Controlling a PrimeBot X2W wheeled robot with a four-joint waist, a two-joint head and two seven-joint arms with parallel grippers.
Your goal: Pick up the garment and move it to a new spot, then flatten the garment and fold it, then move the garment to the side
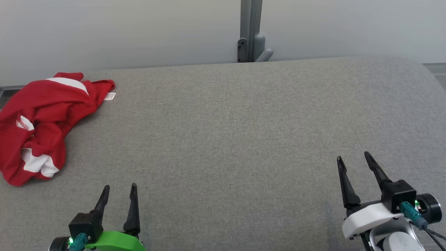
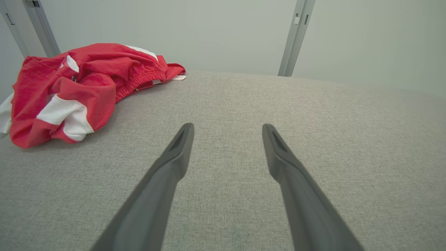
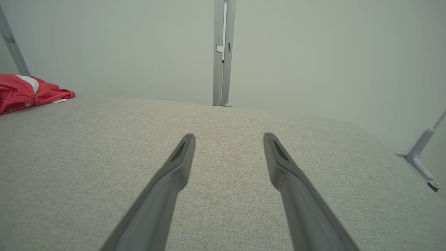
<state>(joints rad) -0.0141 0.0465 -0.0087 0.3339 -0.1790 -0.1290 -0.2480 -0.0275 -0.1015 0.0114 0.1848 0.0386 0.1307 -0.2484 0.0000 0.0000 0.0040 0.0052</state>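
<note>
The garment is red with white patches and lies crumpled in a heap at the far left of the grey fabric surface. A small white label sticks out at its far corner. My left gripper hovers open near the front edge, below and to the right of the heap, with nothing between its fingers. In the left wrist view the garment lies ahead and to the left of the left gripper. My right gripper stands open at the lower right, far from the cloth. The right wrist view catches the garment at its left edge, beyond the right gripper.
A pale wall runs behind the surface, with a grey metal post and bracket at the back middle. The surface curves down at its right end, where a metal bracket stands. Bare grey fabric stretches across the middle and right.
</note>
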